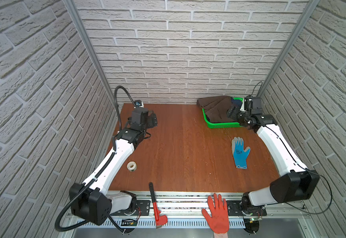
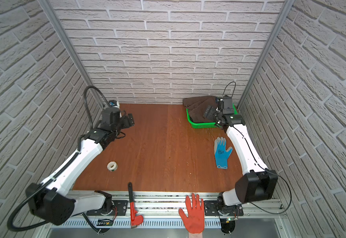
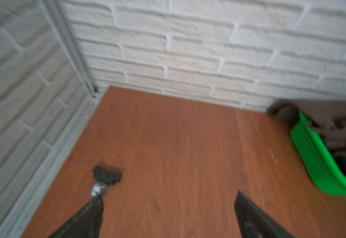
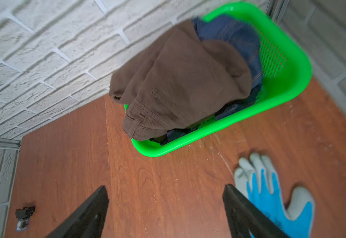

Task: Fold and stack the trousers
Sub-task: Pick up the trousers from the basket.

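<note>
Trousers, one brown pair, are lying heaped in one green basket over one denim garment. Two grippers: left gripper and right gripper are hovering spread apart, empty.

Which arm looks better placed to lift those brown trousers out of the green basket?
Right. The right gripper hangs open beside the green basket, facing the brown trousers heaped in it. The left gripper, also open, is across the table, well away from the basket.
</note>
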Motion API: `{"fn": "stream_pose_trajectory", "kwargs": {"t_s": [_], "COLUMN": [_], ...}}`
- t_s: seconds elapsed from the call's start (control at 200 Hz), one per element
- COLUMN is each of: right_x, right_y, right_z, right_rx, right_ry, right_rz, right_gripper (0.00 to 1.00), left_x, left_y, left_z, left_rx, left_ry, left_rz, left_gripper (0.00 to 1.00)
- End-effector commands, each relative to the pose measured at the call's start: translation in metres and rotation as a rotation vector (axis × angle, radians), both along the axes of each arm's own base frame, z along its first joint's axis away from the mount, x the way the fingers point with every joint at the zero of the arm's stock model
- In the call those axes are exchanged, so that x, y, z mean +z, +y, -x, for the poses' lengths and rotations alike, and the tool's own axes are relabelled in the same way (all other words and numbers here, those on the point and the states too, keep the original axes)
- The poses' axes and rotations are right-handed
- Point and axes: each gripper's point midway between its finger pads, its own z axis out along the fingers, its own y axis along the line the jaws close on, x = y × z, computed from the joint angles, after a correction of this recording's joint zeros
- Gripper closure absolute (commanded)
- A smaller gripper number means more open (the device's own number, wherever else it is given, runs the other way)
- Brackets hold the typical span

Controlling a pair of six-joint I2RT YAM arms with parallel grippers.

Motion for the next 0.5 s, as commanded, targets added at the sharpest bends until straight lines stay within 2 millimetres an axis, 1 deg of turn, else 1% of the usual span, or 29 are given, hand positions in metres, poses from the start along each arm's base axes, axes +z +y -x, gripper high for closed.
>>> {"fn": "stream_pose_trajectory", "kwargs": {"t_s": [0.0, 0.065, 0.105, 0.16, 0.205, 0.265, 0.37, 0.4, 0.41, 0.425, 0.495], "right_x": [-0.026, -0.034, -0.039, -0.045, -0.05, -0.055, -0.068, -0.065, -0.076, -0.079, -0.085], "right_y": [0.017, 0.024, 0.027, 0.031, 0.034, 0.037, 0.041, 0.042, 0.042, 0.043, 0.046], "right_z": [-0.002, -0.015, -0.022, -0.033, -0.04, -0.051, -0.069, -0.074, -0.077, -0.08, -0.093], "right_rx": [-0.022, -0.022, -0.024, -0.028, -0.046, -0.061, -0.09, -0.096, -0.1, -0.103, -0.114], "right_ry": [0.126, 0.152, 0.169, 0.188, 0.201, 0.201, 0.215, 0.206, 0.226, 0.231, 0.232], "right_rz": [-0.075, -0.072, -0.056, -0.041, -0.038, -0.036, -0.045, -0.051, -0.047, -0.047, -0.046], "right_gripper": [0.12, 0.12, 0.11, 0.1, 0.06, 0.0, 0.0, 0.0, 0.0, 0.0, 0.0], "left_x": [-0.05, -0.065, -0.074, -0.083, -0.088, -0.093, -0.1, -0.101, -0.102, -0.103, -0.107], "left_y": [-0.031, -0.042, -0.046, -0.049, -0.05, -0.051, -0.051, -0.051, -0.052, -0.052, -0.054], "left_z": [0.008, 0.005, 0.004, 0.002, 0.001, -0.001, -0.002, -0.003, -0.003, -0.003, -0.004], "left_rx": [-0.079, -0.098, -0.103, -0.105, -0.107, -0.107, -0.11, -0.112, -0.112, -0.113, -0.122], "left_ry": [0.179, 0.21, 0.233, 0.251, 0.261, 0.265, 0.28, 0.282, 0.283, 0.284, 0.294], "left_rz": [0.009, 0.007, 0.009, 0.011, 0.013, 0.011, -0.002, -0.003, -0.003, -0.003, -0.003], "left_gripper": [0.02, 0.02, 0.02, 0.02, 0.02, 0.02, 0.02, 0.02, 0.02, 0.02, 0.02]}}
